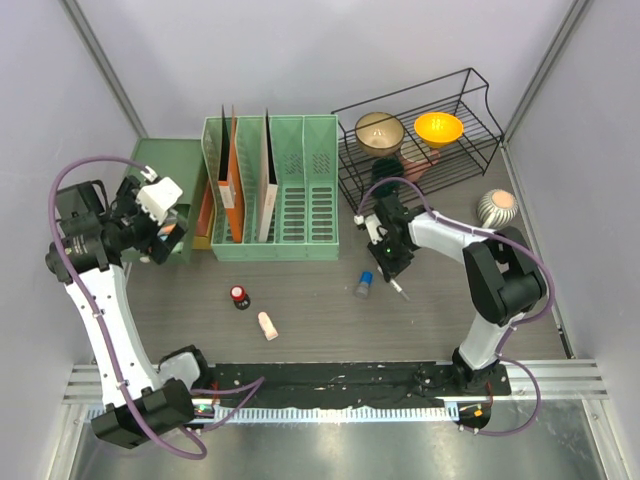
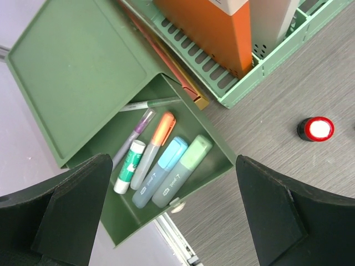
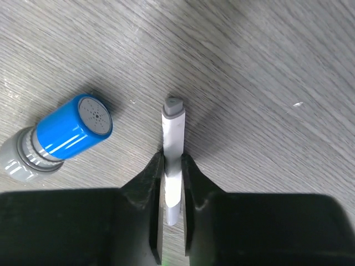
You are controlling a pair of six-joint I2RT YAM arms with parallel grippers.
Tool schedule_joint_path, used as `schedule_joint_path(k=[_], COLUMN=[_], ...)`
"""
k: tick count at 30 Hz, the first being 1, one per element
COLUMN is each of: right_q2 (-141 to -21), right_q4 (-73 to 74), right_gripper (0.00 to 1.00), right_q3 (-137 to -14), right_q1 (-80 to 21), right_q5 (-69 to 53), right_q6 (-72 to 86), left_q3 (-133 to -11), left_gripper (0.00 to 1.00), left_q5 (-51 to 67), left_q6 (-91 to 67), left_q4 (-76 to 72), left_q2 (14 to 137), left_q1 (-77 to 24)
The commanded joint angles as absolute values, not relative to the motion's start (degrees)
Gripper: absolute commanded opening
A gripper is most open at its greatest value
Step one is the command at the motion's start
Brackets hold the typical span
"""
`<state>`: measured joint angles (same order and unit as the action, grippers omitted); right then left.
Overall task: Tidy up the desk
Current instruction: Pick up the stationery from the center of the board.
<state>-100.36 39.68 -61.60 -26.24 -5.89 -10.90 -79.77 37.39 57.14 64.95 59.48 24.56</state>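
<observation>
Looking down from the top, the big flat dark grey-brown wood-grain tabletop (image 1: 320, 330) fills the middle, in front of the two arm bases. A light green plastic file rack with slots (image 1: 300, 190) stands at the back. An orange folder (image 1: 230, 170) and some other flat books stand in its left slots. A dark green box (image 1: 160, 160) sits just left of the rack. A black wire shelf (image 1: 455, 165) at the back right holds a beige bowl (image 1: 380, 130) and an orange bowl (image 1: 438, 128). A little black pot with a red top (image 1: 240, 296) and a blue-topped grey stamp (image 1: 364, 284) lie out on the tabletop, well apart. The left claw (image 1: 165, 240) hangs by the green box. The right claw (image 1: 393, 270) is low, next to the stamp.

From the left wrist, the left claw (image 2: 173, 183) is wide open and holds nothing. Under it the box's open drawer (image 2: 216, 166) holds a green marker (image 2: 183, 172), a blue marker (image 2: 161, 172), an orange-capped marker (image 2: 158, 141), a purple pen (image 2: 136, 136) and a white and green glue stick (image 2: 129, 166).

From the right wrist, the right claw (image 3: 172, 177) is squeezed tight on a thin white pen with a grey tip (image 3: 173, 127). Both fingers (image 3: 150, 183) touch its sides. The pen lies on the tabletop, and the stamp lies just beside it.
</observation>
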Motion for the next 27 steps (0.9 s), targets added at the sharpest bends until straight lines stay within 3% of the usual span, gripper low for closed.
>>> schedule_joint_path(k=[1,6,14,18,22,27], right_q2=[-102.13,-97.93,-88.95,-85.52,-82.18,-80.34], right_q4=[38.84,42.18,49.48,51.15,48.61,46.5], right_gripper=[0.13,0.01,0.01,0.01,0.02,0.04], right_q3=[-61.87,-65.64,-76.79,-82.61,-86.04,-89.21], right_q1=[-26.72,-26.72,-26.72,-26.72,-26.72,-26.72], right_q5=[-5.45,-8.17,-15.8,-22.05,-27.76,-32.95], right_q6=[-12.39,-14.32,-18.19,-19.6,-19.86,-20.21], left_q3=[-79.36,-78.58,-73.57,-68.3,-61.62,-61.61], left_gripper=[1.0,1.0,1.0,0.99,0.98,0.99], left_q5=[40.6,48.4,57.39,57.74,58.19,49.77], left_q6=[56.78,56.16,43.44,28.95,6.57,1.15], left_q4=[65.12,68.55,61.89,48.81,22.5,10.91], left_q2=[58.45,58.28,56.34,54.67,54.75,59.93], left_q1=[24.87,24.87,16.03,6.79,-3.05,-17.82])
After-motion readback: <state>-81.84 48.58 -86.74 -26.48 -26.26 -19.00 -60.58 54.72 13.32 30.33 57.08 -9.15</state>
